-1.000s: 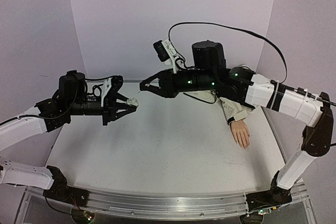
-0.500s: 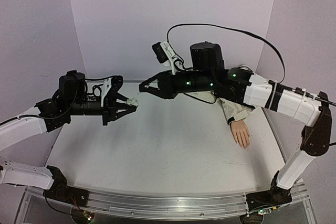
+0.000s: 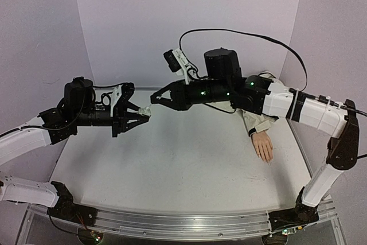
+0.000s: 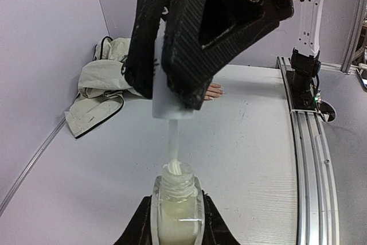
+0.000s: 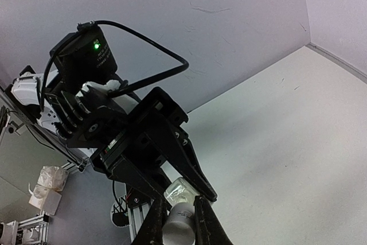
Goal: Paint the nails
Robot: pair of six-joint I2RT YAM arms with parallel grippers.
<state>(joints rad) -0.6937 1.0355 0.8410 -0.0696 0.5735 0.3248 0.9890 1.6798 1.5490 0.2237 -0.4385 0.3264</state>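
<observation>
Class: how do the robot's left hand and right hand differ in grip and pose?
The left hand is shut on the small bottle; the right hand is shut on the white cap, brush at the bottle's mouth. The left hand points right; the right hand points left, slightly higher. Both hover above the table.

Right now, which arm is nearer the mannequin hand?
Right. The right arm stretches over the beige sleeve just behind the mannequin hand. The left arm is over the left side of the table, well apart from it.
</observation>
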